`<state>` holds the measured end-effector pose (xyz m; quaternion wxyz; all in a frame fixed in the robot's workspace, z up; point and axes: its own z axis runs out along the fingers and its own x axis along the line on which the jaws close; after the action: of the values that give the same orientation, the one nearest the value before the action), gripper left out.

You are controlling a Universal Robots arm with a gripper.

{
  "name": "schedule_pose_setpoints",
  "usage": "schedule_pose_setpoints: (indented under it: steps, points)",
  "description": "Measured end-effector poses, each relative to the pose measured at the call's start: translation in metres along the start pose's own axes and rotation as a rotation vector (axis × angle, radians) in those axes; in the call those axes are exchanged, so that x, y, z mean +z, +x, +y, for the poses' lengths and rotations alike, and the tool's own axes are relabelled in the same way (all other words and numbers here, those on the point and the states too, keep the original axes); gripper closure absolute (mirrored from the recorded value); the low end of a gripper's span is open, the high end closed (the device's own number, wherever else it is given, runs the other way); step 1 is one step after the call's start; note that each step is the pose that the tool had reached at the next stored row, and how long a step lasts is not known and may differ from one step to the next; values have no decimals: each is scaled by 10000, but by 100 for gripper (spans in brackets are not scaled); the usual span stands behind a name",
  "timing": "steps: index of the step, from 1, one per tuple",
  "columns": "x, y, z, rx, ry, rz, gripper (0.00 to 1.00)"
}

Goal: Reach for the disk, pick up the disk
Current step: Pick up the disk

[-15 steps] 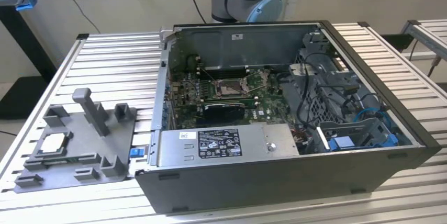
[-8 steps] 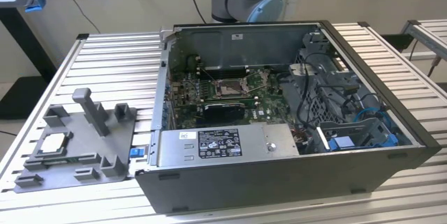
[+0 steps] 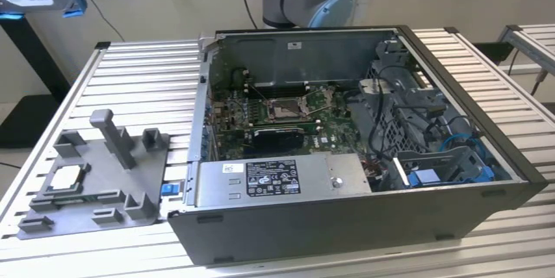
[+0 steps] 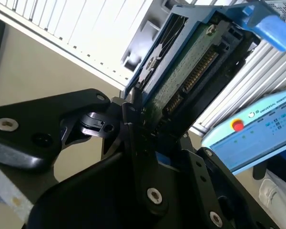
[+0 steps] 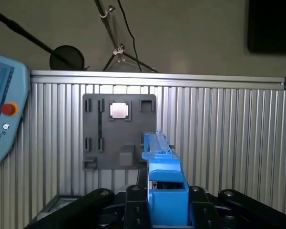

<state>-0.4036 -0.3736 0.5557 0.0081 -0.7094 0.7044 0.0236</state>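
- The grey tray (image 3: 147, 167) lay on the table (image 3: 147, 76) at the exterior view's near left, with the square chip (image 3: 67, 177) seated in it. In the first wrist view the tray sat below and to one side of the held disk (image 5: 162, 157). A drop might have landed on the tray or the chip.
- The open computer case (image 3: 347, 226) stood in the middle of the table with its cables (image 3: 381, 128) and boards bare. Carrying the load low across it risked snagging a cable or knocking the grey box with the sticker (image 3: 277, 177).
- The claw (image 4: 142, 125) was clenched on the disk, which hung clear of the table, high at the exterior view's far left.
- In the second wrist view the claw gripped the disk at one end, and most of its length stuck out beyond, tilted. That overhang looked like a lever: a quick turn or a sudden stop might have twisted the disk in the grip or let it slide out.
- The grip seemed to bear partly on the blue bracket (image 4: 271, 24). The plastic might have flexed and loosened the hold.
- The green circuit board (image 4: 181, 71) on the disk's underside faced outward, unprotected. Any bump would have hit it first.
- The control pendant (image 4: 257, 129) sat past the table's edge. How far it was from the disk I could not tell, so a wide swing that way was a risk.
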Motion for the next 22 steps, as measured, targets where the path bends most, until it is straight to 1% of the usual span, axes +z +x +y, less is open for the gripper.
schedule_pose_setpoints:
  steps: [22]
  points:
    - [135, 13, -1003, 1, 0, 0, 100]
